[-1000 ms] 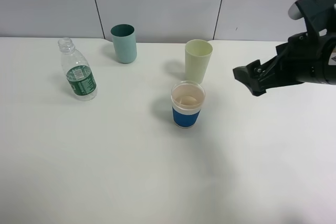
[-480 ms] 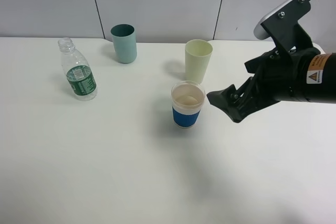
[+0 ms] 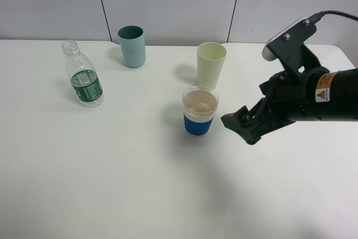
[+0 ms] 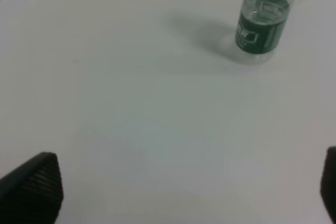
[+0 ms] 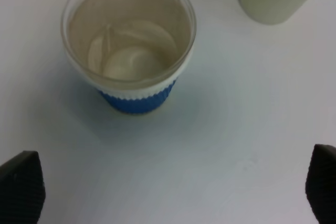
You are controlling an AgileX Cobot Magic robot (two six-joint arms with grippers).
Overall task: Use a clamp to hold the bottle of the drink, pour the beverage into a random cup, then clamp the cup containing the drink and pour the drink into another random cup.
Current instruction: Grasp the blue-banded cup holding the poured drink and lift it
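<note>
The bottle (image 3: 83,79) stood upright and uncapped at the far left of the table (image 3: 112,194), well apart from both arms. Little or no liquid showed above its green label, though how much remained lower down could not be told. The blue-sleeved cup (image 3: 199,111) sat near the middle. From the right wrist camera its cream inside showed a glossy, rippled bottom that looked like a shallow pool of clear drink. From this I judged the first pour done and the bottle set back down.

The right gripper (image 3: 239,127) hung just to the right of the blue-sleeved cup, low and pointed toward it, but not touching. Its fingers were spread wide and held nothing. The cup lay ahead of the tips rather than between them. The left gripper (image 4: 181,184) appeared only in its own wrist view. Its fingers were also wide apart, with bare table between them and the bottle well ahead.

The pale green tumbler (image 3: 211,64) stood just beyond the blue-sleeved cup, a little to the right, and looked empty. The teal tumbler (image 3: 132,46) stood at the far side, between the bottle and the pale one.

What remained was the second half. The right gripper had to close on the blue-sleeved cup, lift it, and tip the drink into the pale green tumbler.
</note>
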